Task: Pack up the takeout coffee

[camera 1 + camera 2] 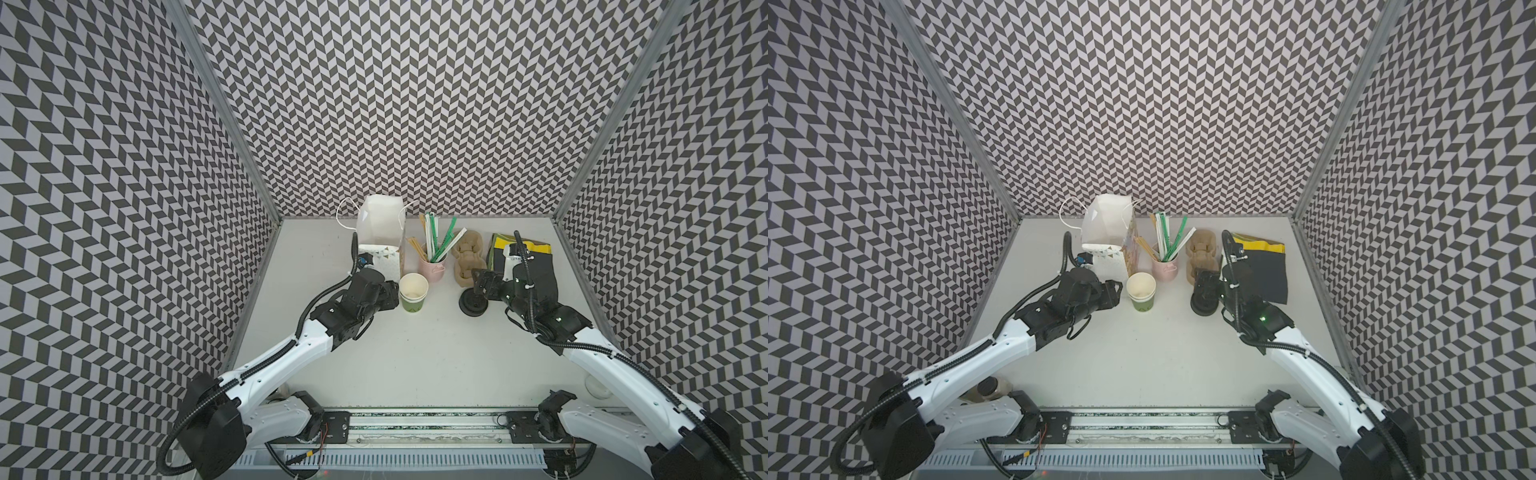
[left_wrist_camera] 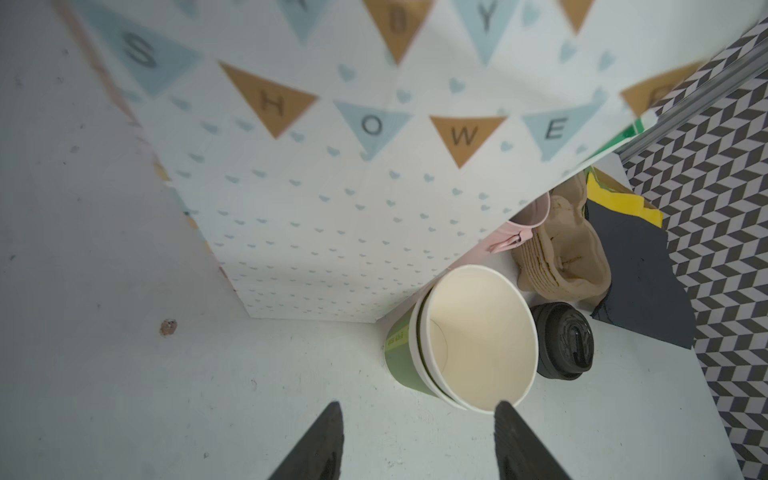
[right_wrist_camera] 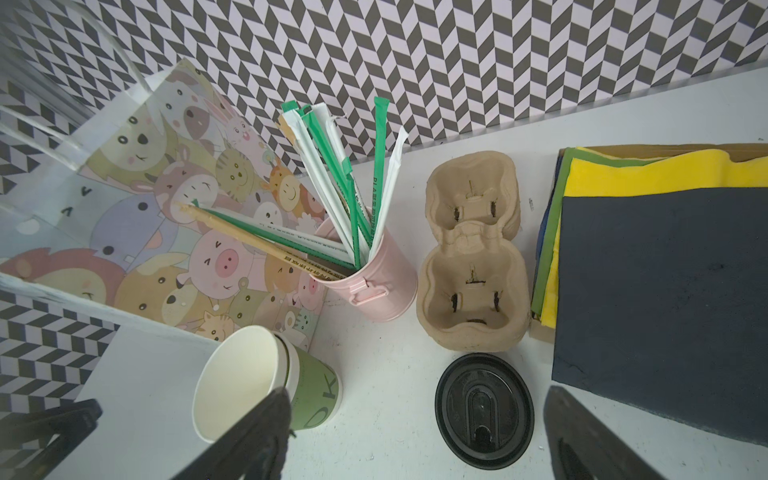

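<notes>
Left wrist view looks down past the left jaws, which stand apart with nothing between them but bare table (image 2: 124, 395). The green cup (image 2: 478, 332) sits just ahead of them and off toward one tip; its cream rim meets that tip in the picture, though I can't say whether they truly touch. It is really two green cups nested (the inner rim peeks above the outer one), open-topped and upright.

In both top views the cup (image 1: 413, 295) (image 1: 1141, 291) stands just beside the left jaws, in front of the white gift bag (image 1: 380, 226) and the pink tin of straws (image 1: 432, 266).

The black lid (image 1: 473, 306) is not on the cup. It lies on the table to the cup's right, well apart from it, directly under the right arm's wrist. From the right wrist camera the right jaws are spread wide and empty, and the lid (image 3: 484, 409) lies flat in the span between their tips, below them. The cup (image 3: 245, 378) shows at the far side of one tip, outside the span.

Behind the lid sit a brown cardboard cup tray (image 3: 469, 266) and a stack of dark and yellow cloths (image 3: 656, 299).
</notes>
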### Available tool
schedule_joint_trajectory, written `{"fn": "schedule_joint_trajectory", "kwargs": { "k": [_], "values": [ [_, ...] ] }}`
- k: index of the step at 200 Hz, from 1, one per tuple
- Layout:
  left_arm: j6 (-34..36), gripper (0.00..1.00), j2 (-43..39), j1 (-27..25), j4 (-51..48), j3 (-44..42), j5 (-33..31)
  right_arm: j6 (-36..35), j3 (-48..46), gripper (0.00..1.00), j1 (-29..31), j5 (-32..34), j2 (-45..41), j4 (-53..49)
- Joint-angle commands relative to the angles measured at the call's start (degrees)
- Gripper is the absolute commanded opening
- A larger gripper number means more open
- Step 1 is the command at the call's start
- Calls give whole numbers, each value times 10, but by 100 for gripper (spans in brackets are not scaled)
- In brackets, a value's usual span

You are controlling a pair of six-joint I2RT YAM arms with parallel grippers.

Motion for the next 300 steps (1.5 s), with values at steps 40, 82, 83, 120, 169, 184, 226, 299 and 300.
{"fn": "schedule_joint_trajectory", "kwargs": {
  "k": [40,82,83,120,169,184,226,299,300],
  "values": [
    [-26,48,92,-23,-12,59,-26,-11,-7,92,18,2,-14,19],
    [-33,40,127,-23,-31,84,-49,-13,-11,92,23,0,-18,25],
    [-33,39,127,-23,-32,85,-50,-13,-11,92,23,1,-19,25],
    [-29,34,157,-24,-50,107,-70,-14,-10,92,26,-2,-19,24],
    [-23,25,179,-27,-58,127,-87,-15,-10,91,28,-3,-22,26],
    [-24,24,185,-28,-64,132,-93,-15,-10,91,28,-4,-22,27],
    [-22,15,191,-31,-64,138,-94,-15,-12,91,28,-6,-24,28],
    [-20,3,197,-31,-70,142,-90,-15,-14,92,29,-12,-25,29],
    [-20,2,197,-32,-71,142,-90,-15,-14,92,29,-12,-25,29]
  ]
}}
